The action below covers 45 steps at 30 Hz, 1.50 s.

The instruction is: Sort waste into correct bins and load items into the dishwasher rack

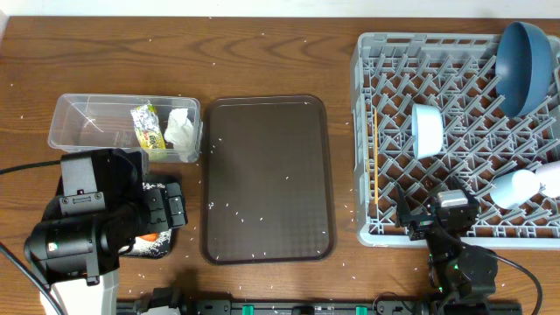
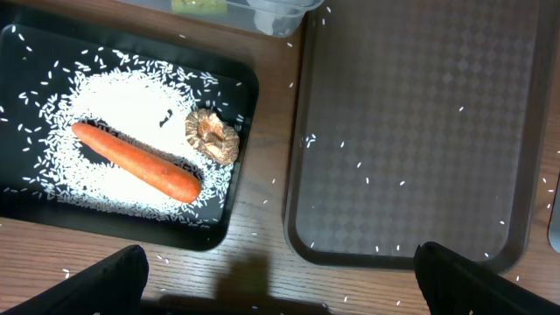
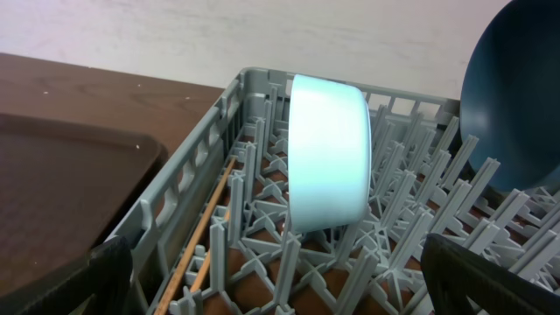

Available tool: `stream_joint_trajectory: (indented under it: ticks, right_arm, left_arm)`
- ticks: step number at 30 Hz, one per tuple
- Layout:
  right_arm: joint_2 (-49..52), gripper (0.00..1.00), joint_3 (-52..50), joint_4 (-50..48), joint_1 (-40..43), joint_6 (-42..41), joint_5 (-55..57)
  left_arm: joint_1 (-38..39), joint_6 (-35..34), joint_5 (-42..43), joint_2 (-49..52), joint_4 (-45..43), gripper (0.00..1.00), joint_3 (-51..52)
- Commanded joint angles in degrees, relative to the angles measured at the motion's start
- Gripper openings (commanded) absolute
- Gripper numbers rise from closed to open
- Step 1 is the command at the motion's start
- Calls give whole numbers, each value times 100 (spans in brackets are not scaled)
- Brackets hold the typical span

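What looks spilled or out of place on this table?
Loose white rice is scattered over the brown serving tray and the wooden table, outside the black tray where the main heap lies with the carrot. Nothing else stands out.

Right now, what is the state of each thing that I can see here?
clear tub: holds wrapper and tissue.
black tray: holds rice, carrot, food scrap.
brown serving tray: only stray grains on it.
rack: partly loaded.
blue bowl: on edge in rack.
light-blue cup: on its side in rack.
chopsticks: lying along rack's left wall.
left gripper: open, empty.
right gripper: open, empty.
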<state>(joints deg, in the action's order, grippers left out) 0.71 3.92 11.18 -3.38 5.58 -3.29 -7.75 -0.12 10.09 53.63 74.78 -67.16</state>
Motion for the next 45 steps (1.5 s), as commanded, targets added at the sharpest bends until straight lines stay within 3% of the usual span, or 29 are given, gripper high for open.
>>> stream_joint_trajectory:
  ticks: [1, 11, 20, 31, 38, 45]
  right_arm:
    - [-44, 99, -63, -24, 42, -83, -61]
    - [-44, 99, -63, -24, 42, -83, -61]
    - [-44, 99, -63, -24, 42, -83, -61]
    - [-42, 99, -63, -24, 42, -83, -61]
    - [-44, 99, -63, -24, 42, -81, -61]
    - [-44, 99, -63, -24, 42, -83, -61]
  left_arm:
    - [17, 52, -50, -4, 17, 98, -26]
    - [48, 50, -48, -20, 17, 98, -22]
    - [540, 98, -330, -1117, -138, 98, 87]
    - [1040, 254, -267, -3578, -3327, 98, 2118]
    - [1040, 289, -264, -4776, -4557, 98, 3560]
    - [1040, 289, -267, -5357, -5838, 98, 5005]
